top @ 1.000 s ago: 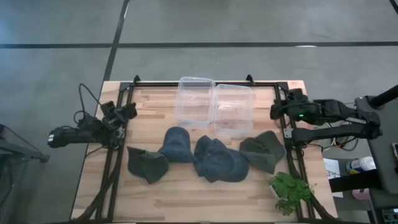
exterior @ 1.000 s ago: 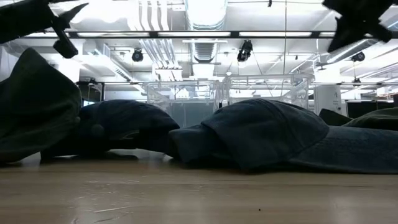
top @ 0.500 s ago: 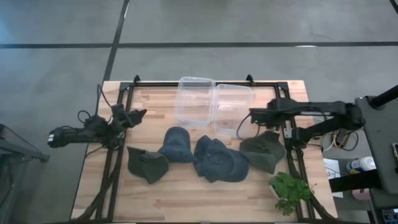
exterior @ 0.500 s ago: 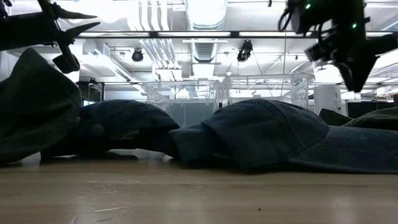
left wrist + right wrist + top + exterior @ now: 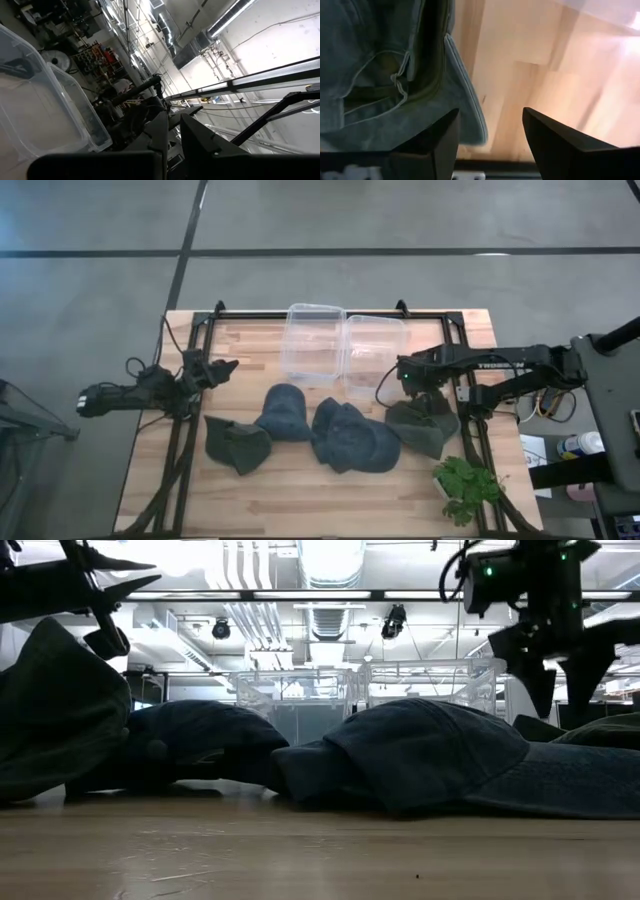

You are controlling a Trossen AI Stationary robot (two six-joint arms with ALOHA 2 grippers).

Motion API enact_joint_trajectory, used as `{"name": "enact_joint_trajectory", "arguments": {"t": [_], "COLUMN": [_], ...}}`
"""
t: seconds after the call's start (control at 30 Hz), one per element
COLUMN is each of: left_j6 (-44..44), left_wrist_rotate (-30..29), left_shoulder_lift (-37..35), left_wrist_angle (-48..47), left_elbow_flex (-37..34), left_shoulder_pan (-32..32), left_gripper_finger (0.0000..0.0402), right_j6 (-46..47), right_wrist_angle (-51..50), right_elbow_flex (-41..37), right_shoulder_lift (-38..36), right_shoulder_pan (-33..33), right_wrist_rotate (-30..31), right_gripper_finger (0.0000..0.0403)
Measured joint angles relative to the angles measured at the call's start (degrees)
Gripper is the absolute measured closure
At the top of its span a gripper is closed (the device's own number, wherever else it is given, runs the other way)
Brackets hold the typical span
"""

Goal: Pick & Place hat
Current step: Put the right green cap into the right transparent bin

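Note:
Several hats lie in a row on the wooden table (image 5: 300, 480): an olive one (image 5: 237, 443), a blue one (image 5: 285, 412), a dark blue one (image 5: 352, 438) and an olive one at the right (image 5: 425, 424). My right gripper (image 5: 405, 378) hangs open, fingers down, just above the right hat's far left edge (image 5: 465, 100). In the low view its fingertips (image 5: 562, 685) are clear of the hat (image 5: 600, 730). My left gripper (image 5: 226, 366) hovers by the table's left edge with a narrow gap between its fingers (image 5: 174, 135), holding nothing.
Two clear plastic bins (image 5: 313, 343) (image 5: 375, 357) stand side by side at the far middle of the table. A green plant (image 5: 466, 488) sits at the near right corner. A black metal frame (image 5: 190, 430) runs along the table's sides.
My right gripper has swung from the far right corner toward the table's left and down over the right olive hat, tipping its fingers downward and opening. My left gripper has shifted a little toward the right and turned.

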Motion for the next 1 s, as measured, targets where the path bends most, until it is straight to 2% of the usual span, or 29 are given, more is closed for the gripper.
{"name": "enact_joint_trajectory", "arguments": {"t": [0.17, 0.4, 0.5, 0.63, 0.7, 0.73, 0.9, 1.0], "left_j6": [-0.01, -0.04, -0.07, -0.07, 0.24, 0.41, 0.48, 3.48], "left_wrist_rotate": [0.09, -0.04, -0.11, -1.64, -2.89, -3.57, -5.35, -5.5], "left_shoulder_lift": [0.02, 0.04, 0.04, 0.04, 0.04, 0.04, 0.04, 0.04], "left_wrist_angle": [-0.05, -0.4, -0.42, -0.42, -0.44, -0.46, -0.63, -1.87], "left_elbow_flex": [0.0, 0.0, 0.0, 0.0, 0.0, 0.0, 0.0, 0.02], "left_shoulder_pan": [0.02, 0.04, 0.04, 0.04, 0.04, 0.04, 0.04, 0.04], "left_gripper_finger": [0.0358, 0.0358, 0.0358, 0.0358, 0.0358, 0.0358, 0.0358, 0.0358], "right_j6": [-1.57, -0.68, 0.53, 2.1, 2.21, 2.34, 3.55, 7.04], "right_wrist_angle": [1.88, 5.74, 5.69, 4.27, 0.93, -1.13, -15.25, -23.58], "right_elbow_flex": [-4.4, -7.66, -6.95, -4.14, -2.04, -0.82, 8.05, 14.71], "right_shoulder_lift": [1.53, 3.88, 3.88, 3.12, 2.92, 2.9, 2.05, 1.9], "right_shoulder_pan": [0.02, -0.01, -0.02, 0.0, 0.0, 0.0, -0.02, -0.5], "right_wrist_rotate": [-4.0, -5.16, -5.16, -3.82, -3.71, -3.32, -2.15, -7.44], "right_gripper_finger": [0.0192, 0.0205, 0.0236, 0.0317, 0.0367, 0.0379, 0.039, 0.0391]}}
